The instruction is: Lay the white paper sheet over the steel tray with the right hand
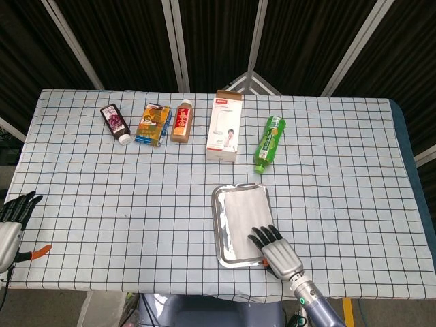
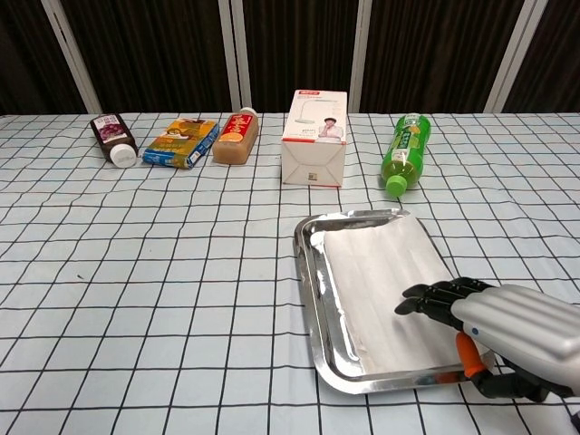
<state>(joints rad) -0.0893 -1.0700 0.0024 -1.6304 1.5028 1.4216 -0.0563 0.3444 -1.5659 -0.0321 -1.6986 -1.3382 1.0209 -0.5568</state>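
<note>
Head view shows the white paper sheet [image 1: 240, 219] lying inside the steel tray [image 1: 217, 225], near the front edge of the table [image 1: 340, 157]. The sheet covers most of the tray floor, but a bare strip of shiny steel shows along the tray's left side. The tray and the sheet both run long from front to back. The right hand [image 1: 274, 250] is over the front right corner of the tray, with its fingers [image 1: 262, 236] stretched flat and a little apart, pointing ahead and to the left, slantwise across the sheet. It holds nothing. From the chest view, the fingertips look as if they rest on the near part of the sheet, but it is hard to be sure they touch. The sheet lies just ahead of this hand and a little to its left. The left hand [image 1: 12, 219] is far off at the left edge of the table, well apart from the tray, so the right hand is much nearer. Its fingers look spread and free. The job looks almost done; the hand may only need to press the sheet flat.
</note>
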